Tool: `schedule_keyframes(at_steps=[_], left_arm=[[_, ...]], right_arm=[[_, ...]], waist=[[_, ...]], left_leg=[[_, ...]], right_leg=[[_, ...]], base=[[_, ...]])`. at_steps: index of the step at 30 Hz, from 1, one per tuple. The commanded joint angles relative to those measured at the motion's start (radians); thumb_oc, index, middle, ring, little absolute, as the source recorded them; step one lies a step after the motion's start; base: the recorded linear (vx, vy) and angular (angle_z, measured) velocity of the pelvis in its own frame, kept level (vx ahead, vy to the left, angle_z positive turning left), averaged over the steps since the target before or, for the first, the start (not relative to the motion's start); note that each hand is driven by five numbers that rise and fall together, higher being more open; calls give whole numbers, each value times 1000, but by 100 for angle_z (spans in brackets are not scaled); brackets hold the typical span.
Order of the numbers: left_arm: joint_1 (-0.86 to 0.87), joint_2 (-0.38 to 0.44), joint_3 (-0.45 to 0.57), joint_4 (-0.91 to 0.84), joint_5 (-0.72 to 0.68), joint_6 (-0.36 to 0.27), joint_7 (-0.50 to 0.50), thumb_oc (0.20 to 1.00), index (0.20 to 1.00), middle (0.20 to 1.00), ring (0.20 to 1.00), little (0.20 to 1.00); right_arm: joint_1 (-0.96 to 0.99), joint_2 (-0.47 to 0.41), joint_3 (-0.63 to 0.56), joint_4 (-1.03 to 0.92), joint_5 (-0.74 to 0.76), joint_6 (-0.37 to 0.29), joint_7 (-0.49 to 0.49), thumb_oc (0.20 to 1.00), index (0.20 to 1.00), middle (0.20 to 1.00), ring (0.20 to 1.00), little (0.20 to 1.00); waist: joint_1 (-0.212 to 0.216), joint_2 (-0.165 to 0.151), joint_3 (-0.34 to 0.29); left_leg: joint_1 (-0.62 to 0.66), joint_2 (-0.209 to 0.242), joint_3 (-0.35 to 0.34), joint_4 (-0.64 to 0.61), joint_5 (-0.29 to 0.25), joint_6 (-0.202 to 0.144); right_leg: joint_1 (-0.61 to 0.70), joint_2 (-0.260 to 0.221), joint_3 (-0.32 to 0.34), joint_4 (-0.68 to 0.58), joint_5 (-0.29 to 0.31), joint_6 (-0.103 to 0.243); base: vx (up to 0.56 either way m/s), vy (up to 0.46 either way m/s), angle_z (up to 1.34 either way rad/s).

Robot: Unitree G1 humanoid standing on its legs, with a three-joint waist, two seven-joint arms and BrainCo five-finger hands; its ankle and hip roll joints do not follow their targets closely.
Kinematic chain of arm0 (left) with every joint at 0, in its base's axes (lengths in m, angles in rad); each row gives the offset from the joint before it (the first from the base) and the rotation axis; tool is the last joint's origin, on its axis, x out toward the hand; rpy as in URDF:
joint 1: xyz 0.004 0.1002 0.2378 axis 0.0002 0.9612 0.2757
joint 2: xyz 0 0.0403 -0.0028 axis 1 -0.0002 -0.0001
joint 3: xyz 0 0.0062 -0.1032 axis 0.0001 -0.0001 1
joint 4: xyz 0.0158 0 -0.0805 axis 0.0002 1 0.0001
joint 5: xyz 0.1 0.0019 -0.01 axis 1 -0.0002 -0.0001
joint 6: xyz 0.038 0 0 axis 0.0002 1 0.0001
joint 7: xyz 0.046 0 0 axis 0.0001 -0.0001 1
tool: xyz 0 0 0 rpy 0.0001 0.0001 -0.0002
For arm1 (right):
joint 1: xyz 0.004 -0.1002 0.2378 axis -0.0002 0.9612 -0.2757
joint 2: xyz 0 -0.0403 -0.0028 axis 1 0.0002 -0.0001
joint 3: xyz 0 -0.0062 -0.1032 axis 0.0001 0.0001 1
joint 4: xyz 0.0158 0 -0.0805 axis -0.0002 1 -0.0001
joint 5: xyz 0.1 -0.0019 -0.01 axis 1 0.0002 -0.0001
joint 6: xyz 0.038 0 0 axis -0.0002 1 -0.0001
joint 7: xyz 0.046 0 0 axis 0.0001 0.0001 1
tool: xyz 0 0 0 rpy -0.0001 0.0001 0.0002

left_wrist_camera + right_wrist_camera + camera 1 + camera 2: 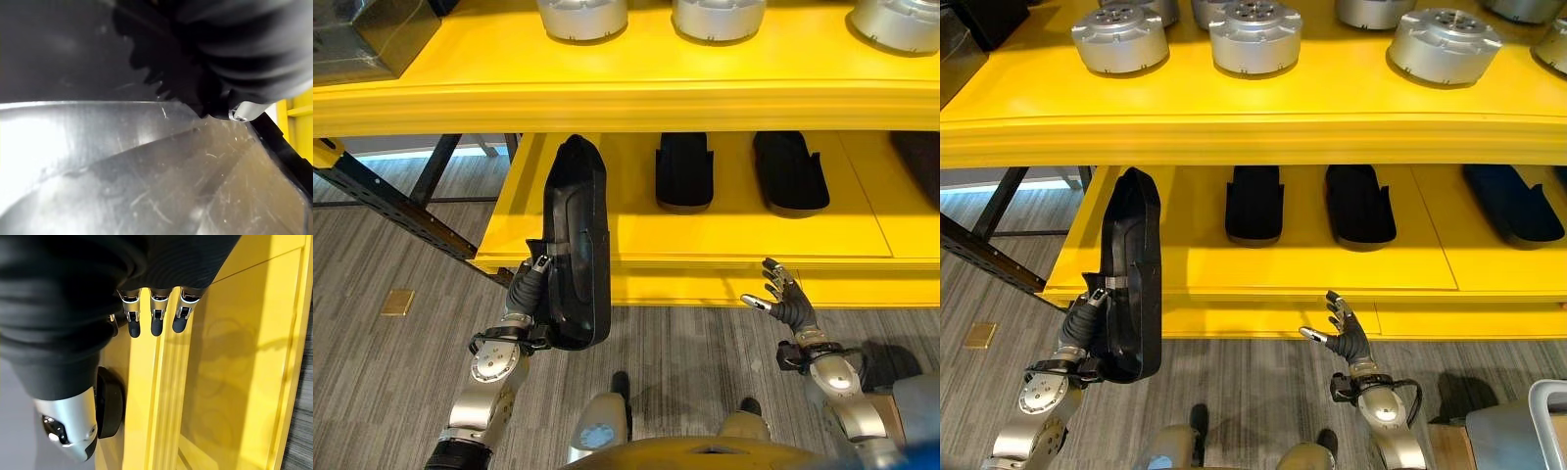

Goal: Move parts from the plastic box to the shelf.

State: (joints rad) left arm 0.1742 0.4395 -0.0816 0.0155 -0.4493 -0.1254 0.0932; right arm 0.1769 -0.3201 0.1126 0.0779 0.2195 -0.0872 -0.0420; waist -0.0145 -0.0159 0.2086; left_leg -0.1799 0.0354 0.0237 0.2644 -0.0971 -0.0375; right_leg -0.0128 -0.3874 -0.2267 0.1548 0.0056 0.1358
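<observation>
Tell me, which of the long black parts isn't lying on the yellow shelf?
The long black part at the shelf's left end: the left hand holds it up on edge, while the other black parts lie flat on the lower shelf.

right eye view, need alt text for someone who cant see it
The left robot hand grips a long black moulded plastic part upright at the left end of the yellow metal shelf, where three similar black parts lie. The right robot hand hangs open; round silver metal discs sit above.

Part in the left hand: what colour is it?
Black, glossy; the part in the left hand shows best in the right eye view.
</observation>
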Motion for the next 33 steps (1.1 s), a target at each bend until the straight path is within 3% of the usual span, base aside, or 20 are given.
schedule_keyframes(at_steps=[1,4,6,7,12,17,19,21,22,23,25,26,28,30,32,33], left_arm=[[-26,20,60,-102,32,-89,13,200,200,200,200,200],[-18,10,55,-97,27,-81,-3,200,200,200,200,200],[-9,-8,51,-97,36,-72,-13,200,200,200,200,200],[-9,-8,51,-97,36,-72,-13,200,200,200,200,200],[-10,-22,31,-91,34,-77,-16,200,200,200,200,200],[21,-37,36,-94,27,-64,-19,200,200,200,200,200],[29,-46,36,-91,23,-60,-25,200,200,200,200,200],[25,-55,32,-86,16,-59,-32,200,200,200,200,200],[24,-55,31,-86,16,-59,-32,200,200,200,200,200],[13,-60,23,-81,8,-62,-34,200,200,200,200,200],[12,-64,20,-77,5,-62,-31,200,200,200,200,200],[11,-69,20,-73,-3,-61,-26,200,200,200,200,200],[16,-76,24,-78,-16,-54,-18,200,200,200,200,200],[12,-72,27,-98,-9,-54,5,200,200,200,200,200],[-9,-74,30,-94,-14,-52,19,200,200,200,200,200],[-26,-70,35,-97,-10,-56,25,200,200,200,200,200]], right_arm=[[-46,-34,41,-37,-4,-53,18,1000,1000,1000,1000,1000],[-37,-44,43,-32,-2,-51,41,1000,1000,1000,1000,1000],[-32,-54,40,-34,2,-51,42,1000,1000,1000,1000,1000],[-32,-54,40,-34,2,-51,42,1000,1000,1000,1000,1000],[-23,-61,37,-39,2,-57,35,1000,1000,1000,1000,1000],[-4,-72,35,-46,0,-48,43,1000,1000,1000,1000,1000],[7,-87,27,-58,2,-48,50,1000,1000,1000,1000,1000],[14,-103,13,-59,12,-54,47,1000,1000,1000,1000,1000],[14,-104,12,-59,12,-54,47,1000,1000,1000,1000,1000],[14,-120,3,-59,16,-55,47,1000,1000,1000,1000,1000],[15,-127,1,-59,14,-54,44,1000,1000,1000,1000,1000],[9,-135,0,-55,7,-54,40,1000,1000,1000,1000,1000],[9,-137,1,-54,5,-48,32,1000,1000,1000,1000,1000],[9,-140,0,-49,4,-48,17,1000,1000,1000,1000,1000],[-8,-145,4,-38,9,-47,7,1000,1000,1000,1000,1000],[-13,-149,1,-38,10,-46,4,1000,1000,1000,1000,1000]], waist=[[3,37,-14],[-17,41,-13],[-27,31,-8],[-27,31,-6],[-43,11,-25],[-34,6,-52],[-37,-5,-51],[-33,-25,-25],[-36,-23,-26],[-24,-29,8],[-20,-28,16],[-20,-28,17],[-26,-36,9],[-20,-33,1],[-24,-7,4],[-33,10,5]], left_leg=[[123,4,79,-177,17,40],[175,-14,93,-242,35,51],[216,-35,102,-283,49,46],[219,-34,102,-284,49,46],[227,-34,94,-312,68,42],[249,-19,104,-319,67,33],[240,-4,99,-268,47,18],[165,12,86,-88,27,-10],[155,14,82,-72,20,-11],[93,7,55,65,57,-38],[75,4,27,89,65,-43],[69,16,13,65,72,-43],[95,103,21,-28,87,-42],[114,211,-16,-174,174,-49],[132,279,-35,-271,257,-74],[137,302,-8,-308,287,-92]], right_leg=[[-41,10,-62,64,100,17],[-95,160,-49,114,-4,-12],[-108,254,-82,39,-35,-30],[-105,255,-83,36,-34,-30],[-53,308,60,-67,-27,-30],[-15,319,52,-101,-30,-37],[7,327,47,-120,-34,-49],[26,333,44,-131,-47,-73],[25,335,41,-131,-47,-74],[32,330,34,-120,-54,-91],[27,333,29,-113,-61,-95],[21,332,28,-103,-67,-95],[13,316,38,-82,-82,-89],[-10,299,51,-30,-112,-73],[-59,288,63,62,-149,-67],[-82,275,65,118,-170,-61]], base=[[72,287,-47],[91,277,-52],[84,132,-39],[69,45,-10],[60,-41,6],[74,-127,-2],[54,-271,3],[-23,-247,12],[-87,-165,23],[-71,-96,20],[-45,-70,17],[3,-10,14],[46,60,4],[71,146,-4],[45,224,-10],[35,374,-12]])
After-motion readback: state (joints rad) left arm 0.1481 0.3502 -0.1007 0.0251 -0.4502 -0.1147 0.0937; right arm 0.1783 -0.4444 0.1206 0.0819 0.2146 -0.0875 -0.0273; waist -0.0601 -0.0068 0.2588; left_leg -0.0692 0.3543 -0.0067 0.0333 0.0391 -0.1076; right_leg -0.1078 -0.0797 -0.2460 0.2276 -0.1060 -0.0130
